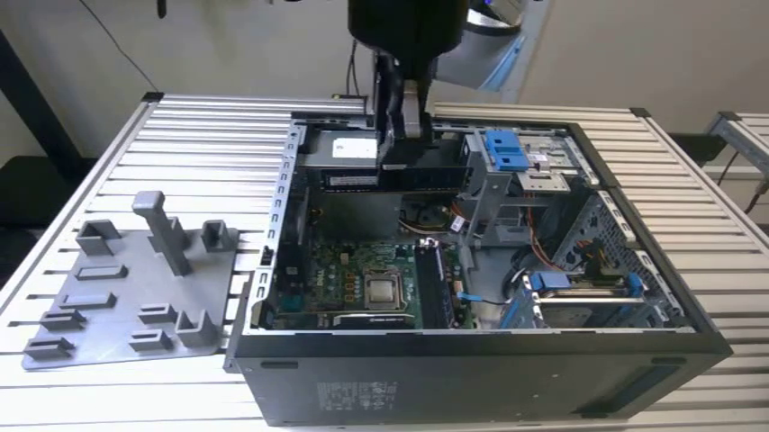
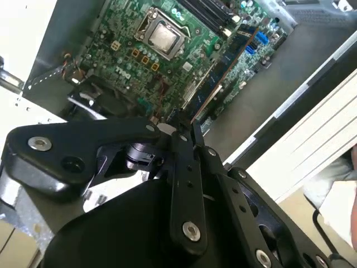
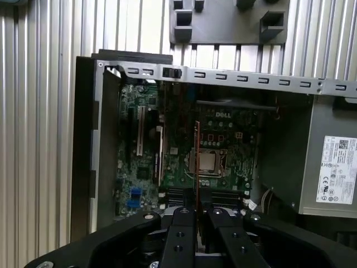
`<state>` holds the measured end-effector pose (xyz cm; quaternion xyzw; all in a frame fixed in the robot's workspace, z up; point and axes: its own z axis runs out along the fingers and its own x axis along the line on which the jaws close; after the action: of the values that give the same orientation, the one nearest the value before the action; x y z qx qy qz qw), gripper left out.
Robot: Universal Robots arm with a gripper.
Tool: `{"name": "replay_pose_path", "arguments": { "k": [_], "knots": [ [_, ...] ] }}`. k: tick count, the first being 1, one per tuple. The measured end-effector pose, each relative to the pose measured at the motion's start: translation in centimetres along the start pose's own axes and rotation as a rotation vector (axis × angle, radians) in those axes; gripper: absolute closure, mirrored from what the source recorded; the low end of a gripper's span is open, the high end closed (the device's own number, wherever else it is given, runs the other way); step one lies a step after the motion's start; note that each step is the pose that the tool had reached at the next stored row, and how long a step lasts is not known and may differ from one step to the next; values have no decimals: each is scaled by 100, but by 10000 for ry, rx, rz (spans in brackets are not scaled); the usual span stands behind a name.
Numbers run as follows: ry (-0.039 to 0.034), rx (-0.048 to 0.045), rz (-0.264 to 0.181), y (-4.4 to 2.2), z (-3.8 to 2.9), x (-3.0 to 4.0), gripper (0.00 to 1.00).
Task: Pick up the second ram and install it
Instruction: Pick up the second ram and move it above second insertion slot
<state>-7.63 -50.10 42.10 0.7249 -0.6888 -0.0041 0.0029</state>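
Found the gripper point(image 1: 402, 164) clenched on the memory stick point(image 1: 438, 178), pinching it near mid-length. In the exterior view, saw the stick held level in the air, above the far half of the open computer case point(image 1: 481, 340), white label end toward the exterior view's left. Not touching any part of the case there.

Noted the case lying open side up on the slatted surface point(image 1: 204, 153), toward the exterior view's right edge. Noted a grey plastic tray point(image 1: 132, 297) with upright posts just beside the case, near the surface's edge at the exterior view's left.

In the first wrist view, saw the stick point(image 3: 197, 162) edge-on as a thin line running out from between the closed fingers point(image 3: 181, 223) over the green motherboard point(image 3: 178, 139). Saw the square silver processor point(image 3: 206, 162) on the board below, just beside that line. Cannot tell from the second wrist view how high the stick point(image 2: 215, 89) sits above the board point(image 2: 134, 39).
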Motion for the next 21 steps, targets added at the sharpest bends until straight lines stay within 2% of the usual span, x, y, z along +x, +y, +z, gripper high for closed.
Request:
{"name": "replay_pose_path", "arguments": {
  "k": [15,16,19,21],
  "knots": [
    [1,-10,0,-635,-7,33,86],
    [1,-9,0,-655,-7,34,86],
    [0,-9,1,-661,-7,34,86],
    [-1,-9,2,-663,-6,1,86]
  ]
}}
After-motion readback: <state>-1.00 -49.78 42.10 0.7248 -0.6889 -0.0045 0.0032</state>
